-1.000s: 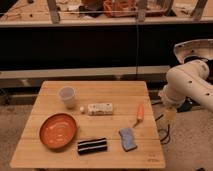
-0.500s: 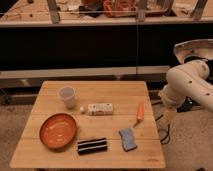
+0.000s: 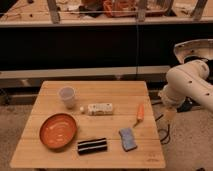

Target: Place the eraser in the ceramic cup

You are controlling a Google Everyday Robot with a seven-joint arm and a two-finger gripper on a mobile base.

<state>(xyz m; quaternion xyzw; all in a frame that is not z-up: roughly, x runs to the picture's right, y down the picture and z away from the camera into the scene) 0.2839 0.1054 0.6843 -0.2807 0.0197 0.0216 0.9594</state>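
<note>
The eraser [image 3: 92,145], a flat black block with two thin white stripes, lies near the front edge of the wooden table [image 3: 115,92], just right of the bowl. The ceramic cup [image 3: 67,96], small, whitish and without a handle, stands upright at the table's back left. My white arm [image 3: 187,85] is off the table's right side. My gripper [image 3: 170,116] hangs below it beside the right edge, far from the eraser and the cup, with nothing seen in it.
A wide orange-red bowl [image 3: 58,131] sits at the front left. A white oblong block [image 3: 100,108] lies mid-table with a small white bit [image 3: 82,108] beside it. An orange stick-like item [image 3: 140,112] and a blue-grey pad [image 3: 128,138] lie to the right. Dark shelving stands behind.
</note>
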